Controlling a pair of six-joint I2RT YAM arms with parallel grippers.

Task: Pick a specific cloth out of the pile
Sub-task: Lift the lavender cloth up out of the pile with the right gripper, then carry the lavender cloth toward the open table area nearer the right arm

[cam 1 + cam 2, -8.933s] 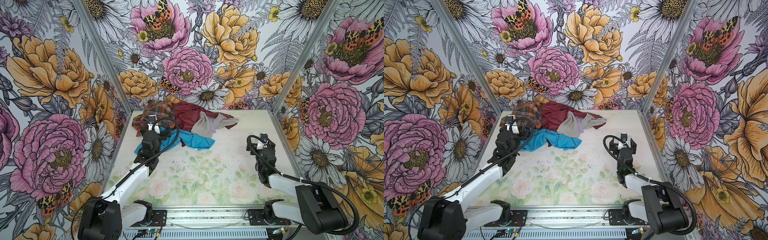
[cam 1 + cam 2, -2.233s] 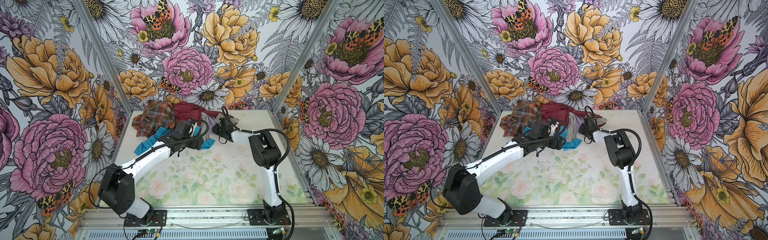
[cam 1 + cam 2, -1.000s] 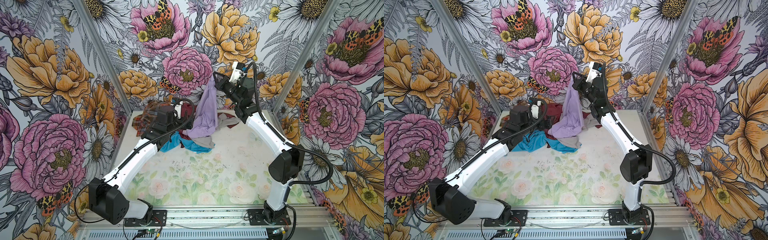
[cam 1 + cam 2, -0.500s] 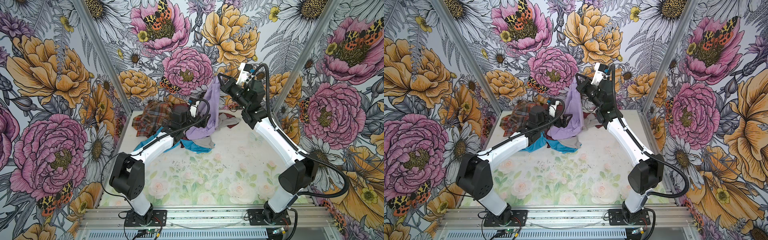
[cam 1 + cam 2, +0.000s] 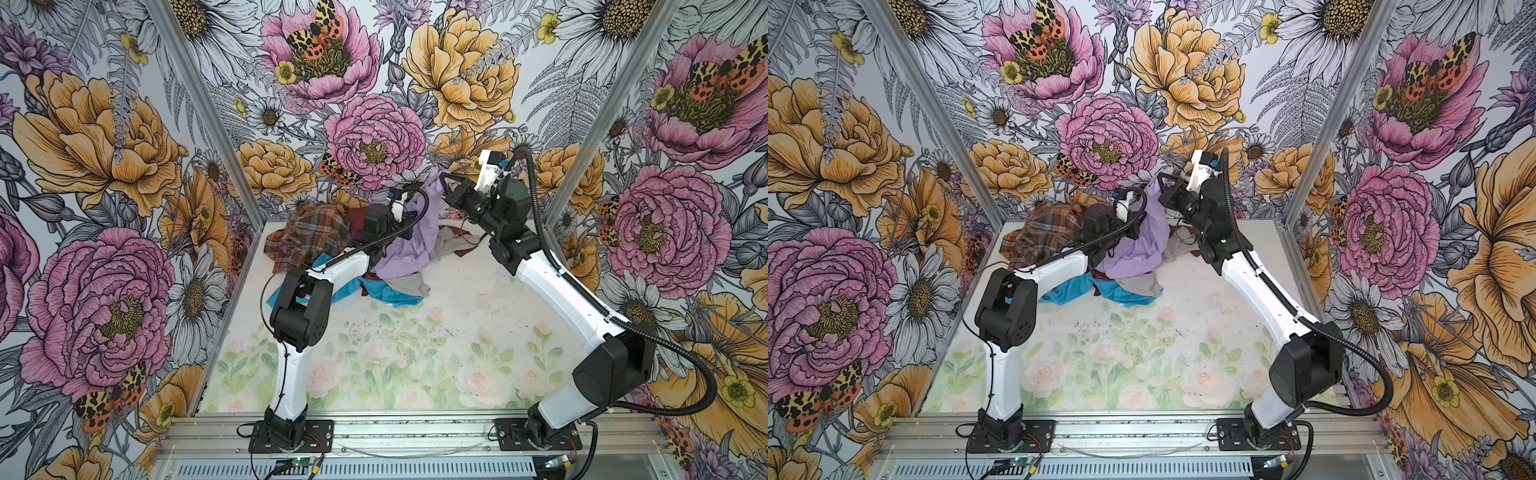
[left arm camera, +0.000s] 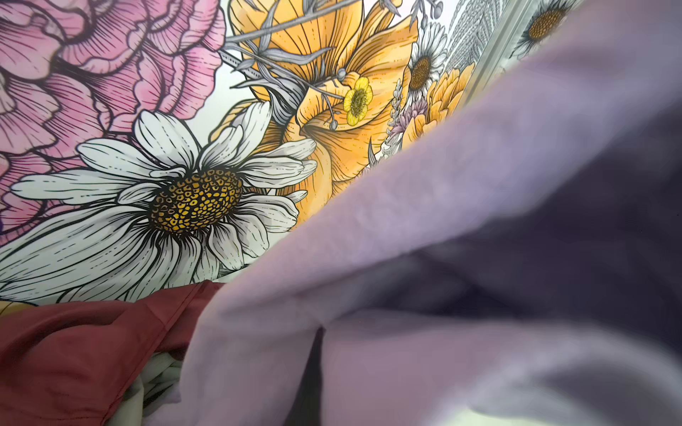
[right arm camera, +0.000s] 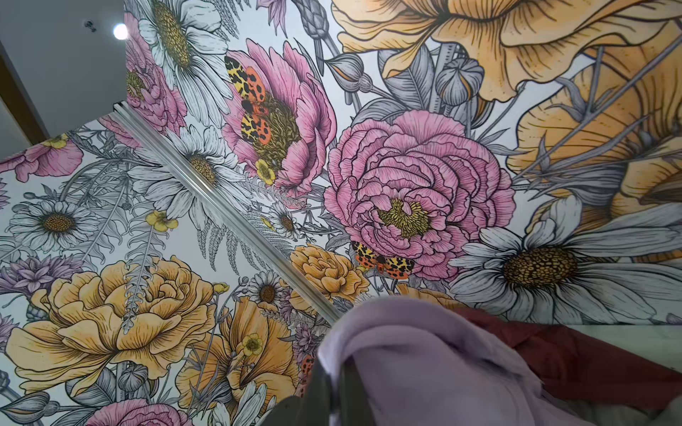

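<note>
Cloth, pale lilac, hanging as a drape over the pile at the back of the table, with its lower folds resting on the heap. The right gripper is clamped on the cloth's top edge and holds it high near the rear wall. The left gripper is closed into a fold midway down the cloth's left side, its tips buried in fabric. In the pile, the plaid garment lies at left, the maroon garment behind the left wrist, and the bright blue garment and light grey garment beneath the hem. Both top views show the whole drape and both arms. The left wrist view shows blurred lilac cloth beside the maroon garment and the flowered wall. The right wrist view shows the cloth bunched over one dark finger.
</note>
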